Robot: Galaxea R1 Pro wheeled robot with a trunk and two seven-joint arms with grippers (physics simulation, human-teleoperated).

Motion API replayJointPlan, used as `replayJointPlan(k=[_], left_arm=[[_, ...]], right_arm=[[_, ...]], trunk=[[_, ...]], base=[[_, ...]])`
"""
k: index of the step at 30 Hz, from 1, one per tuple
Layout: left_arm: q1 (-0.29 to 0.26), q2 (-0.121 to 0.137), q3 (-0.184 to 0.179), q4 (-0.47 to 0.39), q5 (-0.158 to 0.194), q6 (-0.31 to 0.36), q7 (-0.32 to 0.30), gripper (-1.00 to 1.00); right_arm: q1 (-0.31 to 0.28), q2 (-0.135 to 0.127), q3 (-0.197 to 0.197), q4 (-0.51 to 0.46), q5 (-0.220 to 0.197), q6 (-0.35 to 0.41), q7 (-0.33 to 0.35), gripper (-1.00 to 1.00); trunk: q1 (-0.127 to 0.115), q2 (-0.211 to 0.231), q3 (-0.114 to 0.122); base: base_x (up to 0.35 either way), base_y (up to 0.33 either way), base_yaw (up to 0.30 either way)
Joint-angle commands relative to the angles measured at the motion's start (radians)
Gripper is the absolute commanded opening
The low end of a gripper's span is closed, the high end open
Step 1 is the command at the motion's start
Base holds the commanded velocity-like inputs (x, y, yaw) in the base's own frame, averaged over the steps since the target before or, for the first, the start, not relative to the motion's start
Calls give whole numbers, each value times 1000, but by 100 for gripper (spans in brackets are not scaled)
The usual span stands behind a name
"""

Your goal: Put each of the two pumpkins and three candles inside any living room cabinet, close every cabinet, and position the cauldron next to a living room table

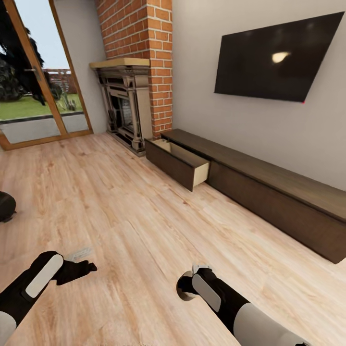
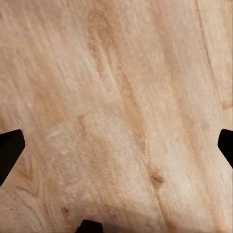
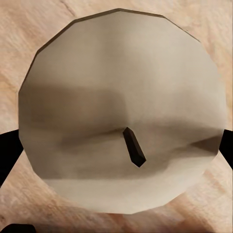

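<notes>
Squarely flat top facing camera, candle (image 3: pixel 121 111) grasped by right gripper (image 3: pixel 116 145), left gripper (image 2: pixel 116 145) released.

Pale wood floor (image 1: pixel 120 216) with a low dark cabinet (image 1: pixel 269 192) along the wall.

The floor runs from the glass door at 11 o'clock to the fireplace (image 1: pixel 126 103) at 12. The cabinet stands on it from 12 toward 3 o'clock, its end drawer (image 1: pixel 179 164) pulled out, showing a light tan inside. At 9 o'clock a black round pot (image 1: pixel 6 206) sits on the boards, cut by the picture's edge. The floor's grain shows close up in the left wrist view.
</notes>
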Motion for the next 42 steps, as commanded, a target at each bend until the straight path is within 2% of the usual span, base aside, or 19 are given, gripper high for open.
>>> replayJointPlan(k=[1,42], left_arm=[[-1,1,-4,-1,10,1,10,100],[-1,-3,-8,-1,10,-1,10,100]], right_arm=[[-1,-1,4,-2,-8,0,-9,-100],[-1,-2,3,-2,-8,0,-9,-100]], trunk=[[0,0,-1],[0,0,-1]], base=[[0,0,283],[13,0,283]])
